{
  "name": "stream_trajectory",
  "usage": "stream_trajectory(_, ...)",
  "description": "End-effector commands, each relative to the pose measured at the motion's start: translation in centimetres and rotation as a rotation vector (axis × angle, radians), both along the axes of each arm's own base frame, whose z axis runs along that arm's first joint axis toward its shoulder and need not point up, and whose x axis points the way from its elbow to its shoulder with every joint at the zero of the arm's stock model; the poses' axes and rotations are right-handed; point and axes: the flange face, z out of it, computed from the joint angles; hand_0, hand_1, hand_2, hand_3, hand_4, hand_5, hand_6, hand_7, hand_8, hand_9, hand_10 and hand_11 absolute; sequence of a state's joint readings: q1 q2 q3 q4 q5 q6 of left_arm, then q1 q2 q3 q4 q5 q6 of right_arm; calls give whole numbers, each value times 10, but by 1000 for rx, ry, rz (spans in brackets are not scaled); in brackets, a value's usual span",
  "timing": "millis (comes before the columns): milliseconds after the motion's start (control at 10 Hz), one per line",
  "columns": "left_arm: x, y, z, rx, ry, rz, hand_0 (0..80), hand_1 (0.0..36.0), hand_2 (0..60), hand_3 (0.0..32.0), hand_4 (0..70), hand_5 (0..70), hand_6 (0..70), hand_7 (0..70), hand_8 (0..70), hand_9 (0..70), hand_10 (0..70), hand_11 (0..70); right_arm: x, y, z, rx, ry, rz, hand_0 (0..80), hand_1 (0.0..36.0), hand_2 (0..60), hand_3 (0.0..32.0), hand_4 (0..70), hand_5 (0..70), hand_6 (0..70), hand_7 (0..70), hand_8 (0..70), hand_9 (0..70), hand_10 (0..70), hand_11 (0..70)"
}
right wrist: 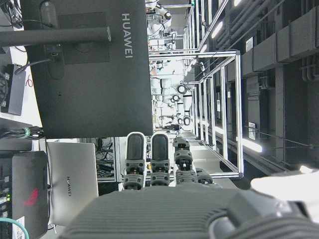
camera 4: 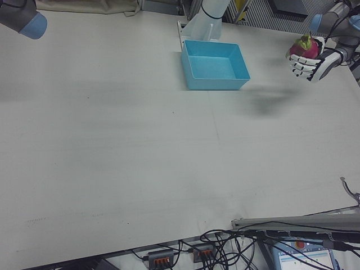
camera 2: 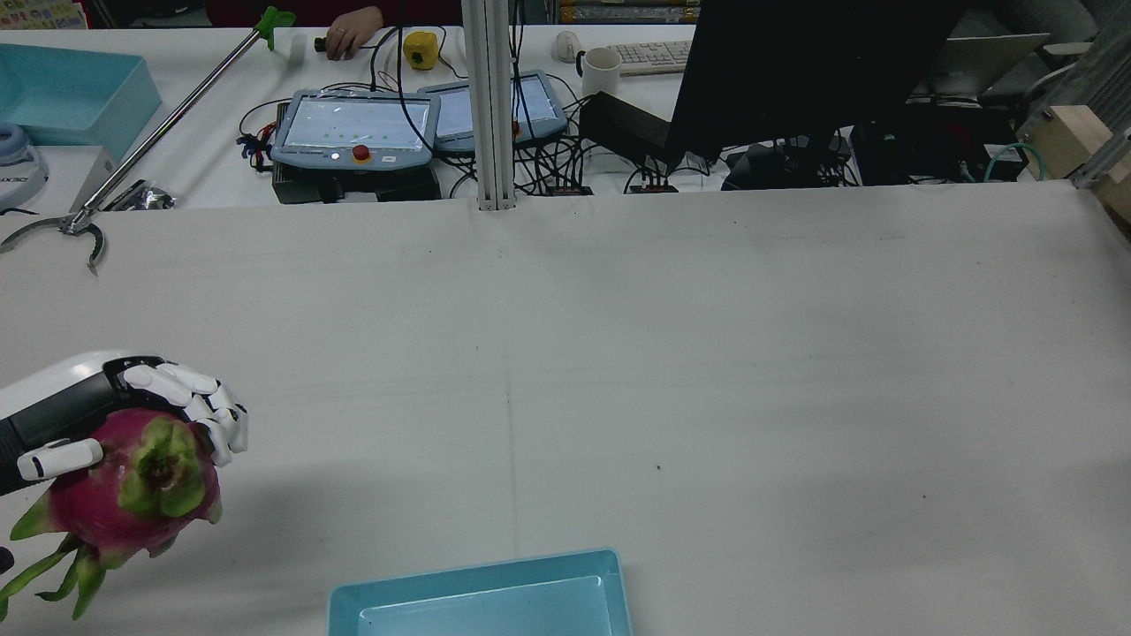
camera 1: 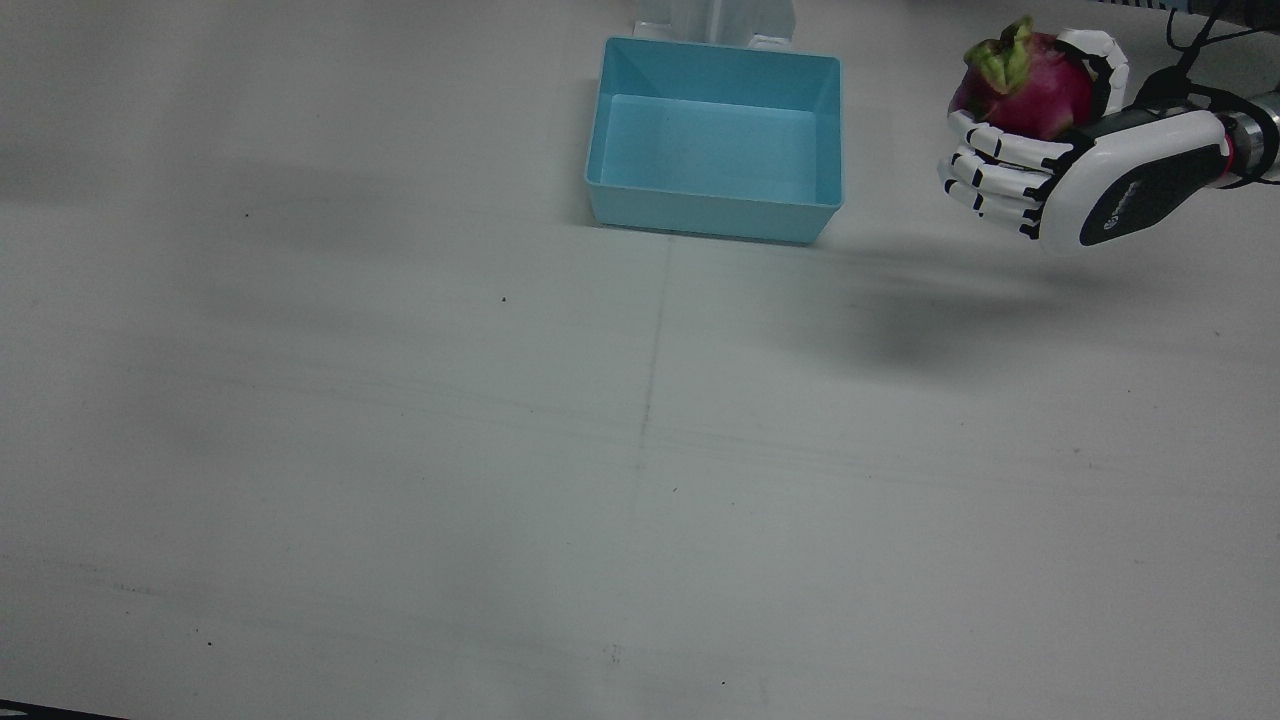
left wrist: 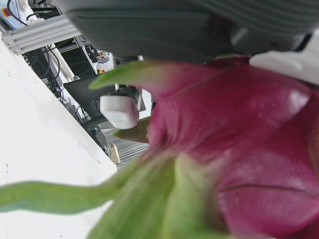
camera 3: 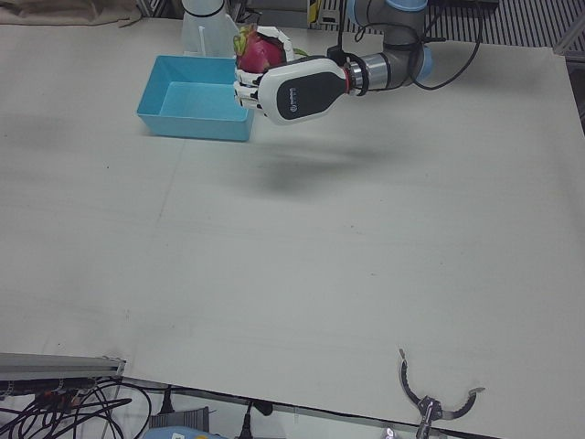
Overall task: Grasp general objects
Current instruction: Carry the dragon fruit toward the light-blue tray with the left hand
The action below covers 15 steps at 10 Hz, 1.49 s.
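Observation:
A magenta dragon fruit (camera 1: 1030, 85) with green scales sits in my left hand (camera 1: 1090, 160), whose fingers are curled around it. The hand hangs above the table, off to the side of a light-blue bin (camera 1: 715, 215) with nothing in it. In the rear view the fruit (camera 2: 132, 495) and left hand (camera 2: 106, 397) are at the left edge, the bin (camera 2: 477, 583) at the bottom. The fruit (left wrist: 239, 149) fills the left hand view. My right hand (right wrist: 164, 184) shows only in its own view, fingers straight and apart, holding nothing.
A long grabber tool (camera 2: 88, 230) lies at the table's far left corner. Beyond the far edge are teach pendants (camera 2: 353, 132), cables, a mug (camera 2: 601, 66), a dark monitor (camera 2: 795, 71) and a person's hand (camera 2: 349, 35). The right arm's elbow (camera 4: 17, 17) is at a corner.

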<state>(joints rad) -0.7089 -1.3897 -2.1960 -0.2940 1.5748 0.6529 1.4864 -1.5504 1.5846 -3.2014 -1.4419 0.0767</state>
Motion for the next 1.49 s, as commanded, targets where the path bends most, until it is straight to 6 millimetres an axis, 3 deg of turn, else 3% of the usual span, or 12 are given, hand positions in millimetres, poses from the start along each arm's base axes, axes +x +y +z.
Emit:
stream_trajectory(0, 40, 25, -7, 0, 1, 60, 411, 188, 600, 0, 700, 537, 520, 480, 436, 389, 700, 700, 0, -1, -1, 1, 0, 0, 0, 0, 0, 0, 0, 0, 0, 0, 0, 0, 0, 0)
stream_trajectory(299, 77, 51, -15, 16, -10, 112, 428, 197, 600, 0, 700, 532, 496, 471, 420, 368, 700, 700, 0, -1, -1, 1, 0, 0, 0, 0, 0, 0, 0, 0, 0, 0, 0, 0, 0, 0)
stream_trajectory(597, 88, 62, -16, 14, -7, 145, 438, 212, 600, 0, 700, 520, 465, 463, 400, 342, 700, 700, 0, -1, -1, 1, 0, 0, 0, 0, 0, 0, 0, 0, 0, 0, 0, 0, 0, 0)
stream_trajectory(996, 115, 94, -22, 8, 8, 207, 445, 224, 600, 0, 700, 528, 452, 461, 361, 288, 700, 700, 0, -1, -1, 1, 0, 0, 0, 0, 0, 0, 0, 0, 0, 0, 0, 0, 0, 0)
stream_trajectory(1195, 123, 104, -24, -1, 17, 224, 454, 226, 600, 0, 700, 524, 441, 462, 368, 302, 700, 700, 0, -1, -1, 1, 0, 0, 0, 0, 0, 0, 0, 0, 0, 0, 0, 0, 0, 0)
stream_trajectory(1394, 138, 119, -38, 8, 43, 234, 455, 233, 600, 0, 700, 527, 438, 455, 362, 294, 700, 700, 0, 0, 0, 0, 0, 0, 0, 0, 0, 0, 0, 0, 0, 0, 0, 0, 0, 0)
